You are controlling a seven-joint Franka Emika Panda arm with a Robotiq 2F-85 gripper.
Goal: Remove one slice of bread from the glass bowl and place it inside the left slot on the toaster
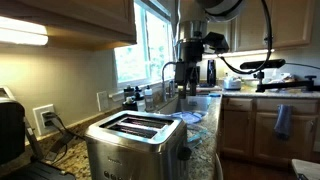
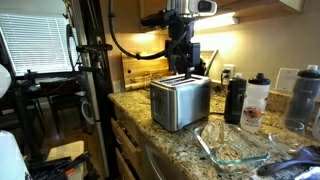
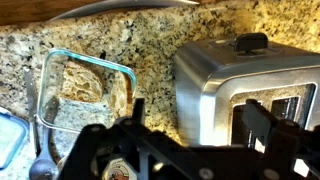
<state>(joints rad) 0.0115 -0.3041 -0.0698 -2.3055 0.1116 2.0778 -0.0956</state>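
In an exterior view the toaster (image 1: pixel 135 140) fills the foreground at the near edge of the granite tabletop (image 1: pixel 205 150). The gripper (image 1: pixel 186 72) hangs farther back, toward the window edge. The bowl cannot be picked out with any certainty here.

In an exterior view the gripper (image 2: pixel 182 65) hangs above the toaster (image 2: pixel 180 102), which stands close to the tabletop's front edge. The glass bowl (image 2: pixel 235 148) lies beside it along that same edge. A black bottle (image 2: pixel 235 100) stands behind the bowl, nearer the back edge. The bowl holds two slices of bread.

In the wrist view the jaws stand spread wide with nothing between them. The slices of bread (image 3: pixel 85 85) lie inside the glass bowl (image 3: pixel 55 60), just beside the toaster (image 3: pixel 250 85).

The bread is probably light, soft and easily crushed or torn. The firmer crust edges look like the best hold, pinched gently across the slice's thickness. The bowl looks smooth and light, so it may slide if nudged.
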